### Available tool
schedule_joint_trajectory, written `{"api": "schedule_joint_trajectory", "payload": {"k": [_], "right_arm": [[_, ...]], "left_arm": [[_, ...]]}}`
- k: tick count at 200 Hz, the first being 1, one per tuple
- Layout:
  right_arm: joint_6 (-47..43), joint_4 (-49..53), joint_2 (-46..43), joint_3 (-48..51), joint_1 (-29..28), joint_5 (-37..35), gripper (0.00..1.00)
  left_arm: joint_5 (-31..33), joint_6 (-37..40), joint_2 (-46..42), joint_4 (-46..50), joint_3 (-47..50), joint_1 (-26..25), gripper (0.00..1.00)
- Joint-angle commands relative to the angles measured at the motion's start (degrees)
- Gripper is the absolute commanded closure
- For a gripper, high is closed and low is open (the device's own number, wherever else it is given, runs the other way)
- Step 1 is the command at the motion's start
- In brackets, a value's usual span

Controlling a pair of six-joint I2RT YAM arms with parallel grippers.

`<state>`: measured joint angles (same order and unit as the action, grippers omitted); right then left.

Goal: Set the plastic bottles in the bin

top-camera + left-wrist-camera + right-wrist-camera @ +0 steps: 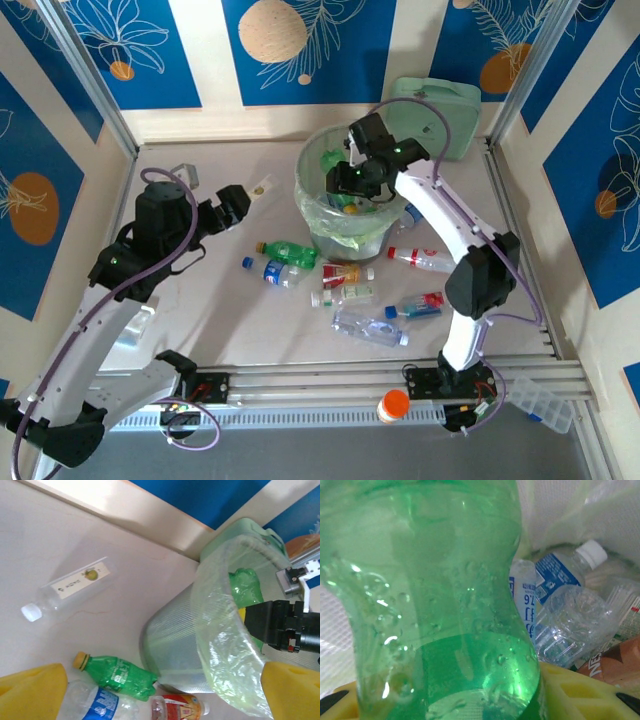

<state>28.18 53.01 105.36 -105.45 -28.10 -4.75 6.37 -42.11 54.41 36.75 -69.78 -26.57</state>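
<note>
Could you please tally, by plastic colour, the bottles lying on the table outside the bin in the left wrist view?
Green bottle: 1
Clear bottles: 3, namely the white-capped bottle, the blue-labelled bottle and the red-labelled bottle
Total: 4

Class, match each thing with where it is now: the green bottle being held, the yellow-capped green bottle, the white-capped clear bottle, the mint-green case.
Things:
1 held green bottle
2 yellow-capped green bottle
3 white-capped clear bottle
4 mint-green case

Places:
a lying at the foot of the bin
b behind the bin
c in the bin's mouth
d lying alone, apart from the bin

Pairs: 1-c, 2-a, 3-d, 4-b
</note>
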Motion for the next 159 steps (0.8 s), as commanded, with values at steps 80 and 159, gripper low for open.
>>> {"api": "schedule_joint_trajectory", "payload": {"k": [80, 159], "right_arm": [[2.55, 5.69, 8.09, -1.7, -2.49, -0.39, 0.43], [3.13, 5.6, 3.93, -4.25, -2.53, -2.67, 0.19]], "left_arm": [[5.1, -0.16, -3.6, 4.84, 0.91, 1.47, 0.0], [4.44, -1.66, -4.12, 5.26, 1.98, 2.05, 0.01]]}}
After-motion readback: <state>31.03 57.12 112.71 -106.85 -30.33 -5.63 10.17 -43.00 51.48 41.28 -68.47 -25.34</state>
